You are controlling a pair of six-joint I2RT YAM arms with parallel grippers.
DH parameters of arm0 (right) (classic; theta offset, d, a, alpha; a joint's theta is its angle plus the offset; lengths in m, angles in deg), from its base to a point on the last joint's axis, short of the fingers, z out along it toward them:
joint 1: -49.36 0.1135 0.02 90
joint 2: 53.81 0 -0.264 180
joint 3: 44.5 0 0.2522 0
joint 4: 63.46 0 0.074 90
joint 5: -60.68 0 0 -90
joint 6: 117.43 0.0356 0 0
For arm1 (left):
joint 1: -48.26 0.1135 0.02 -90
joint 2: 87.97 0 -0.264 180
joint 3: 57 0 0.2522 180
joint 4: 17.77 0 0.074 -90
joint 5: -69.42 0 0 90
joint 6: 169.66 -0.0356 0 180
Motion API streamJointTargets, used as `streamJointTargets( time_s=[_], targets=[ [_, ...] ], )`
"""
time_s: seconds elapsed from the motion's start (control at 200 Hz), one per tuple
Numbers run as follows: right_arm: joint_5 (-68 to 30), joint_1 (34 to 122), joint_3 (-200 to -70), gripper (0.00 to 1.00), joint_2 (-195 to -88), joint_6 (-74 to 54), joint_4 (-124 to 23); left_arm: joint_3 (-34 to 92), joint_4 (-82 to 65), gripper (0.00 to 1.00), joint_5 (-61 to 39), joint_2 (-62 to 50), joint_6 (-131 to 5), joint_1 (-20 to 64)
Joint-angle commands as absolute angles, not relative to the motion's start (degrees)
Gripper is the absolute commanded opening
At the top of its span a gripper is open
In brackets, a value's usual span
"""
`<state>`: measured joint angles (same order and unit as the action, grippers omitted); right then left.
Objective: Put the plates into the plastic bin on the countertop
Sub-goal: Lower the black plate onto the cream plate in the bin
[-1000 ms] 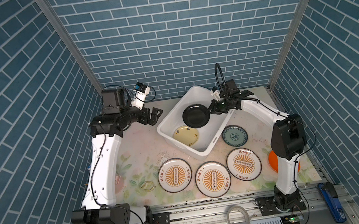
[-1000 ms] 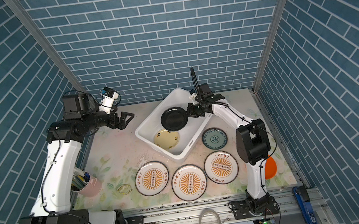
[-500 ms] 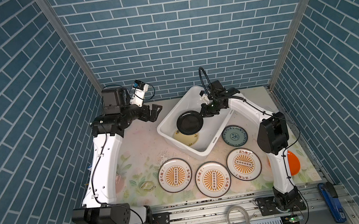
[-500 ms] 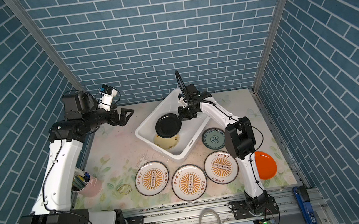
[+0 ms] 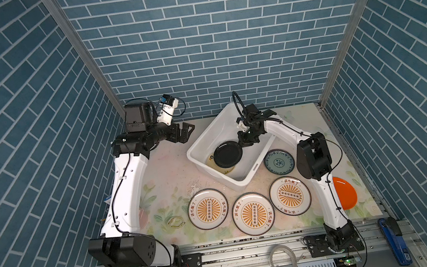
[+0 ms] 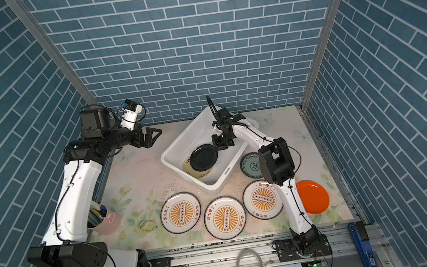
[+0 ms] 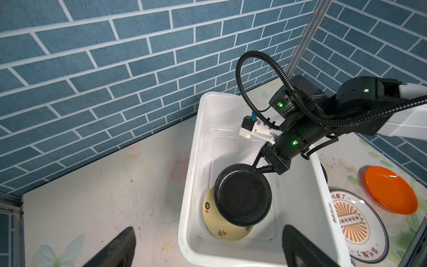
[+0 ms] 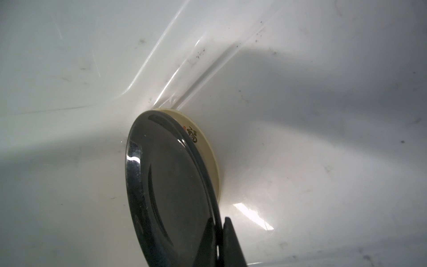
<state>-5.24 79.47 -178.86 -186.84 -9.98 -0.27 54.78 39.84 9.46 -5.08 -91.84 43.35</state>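
- R tool [image 7: 260, 170] clenched on black plate [image 7: 242, 195] rim, inside white bin [image 7: 196, 143], over yellow plate [image 7: 227, 231].
- L tool [image 5: 186, 132] released, empty, above surface [image 5: 167, 174].

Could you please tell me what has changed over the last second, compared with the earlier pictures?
The right gripper, still shut on the black plate, has carried it leftward and down into the plastic bin, over the pale yellow plate. The left gripper stays open beside the bin, having shifted only slightly. The three sunburst plates, teal plate and orange plate have not moved.
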Motion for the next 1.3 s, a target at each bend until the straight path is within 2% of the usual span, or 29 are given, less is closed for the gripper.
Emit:
streamJointTargets(
  time_s=[0.0, 0.25, 1.29],
  targets=[
    [-6.4, 80.4, -181.3, 0.0, -188.0, -12.7, 0.8, 56.0, 38.9, 0.99, 10.6, -5.3, -91.1, 43.3],
    [-7.1, 81.0, -183.0, 0.0, -190.6, -10.9, -1.1, 55.3, 38.7, 0.99, 8.1, -6.3, -91.8, 43.3],
    [-5.7, 82.1, -186.1, 0.02, -195.7, -9.3, -0.9, 54.9, 38.8, 1.0, 8.2, -6.3, -91.7, 43.3]
  ],
)
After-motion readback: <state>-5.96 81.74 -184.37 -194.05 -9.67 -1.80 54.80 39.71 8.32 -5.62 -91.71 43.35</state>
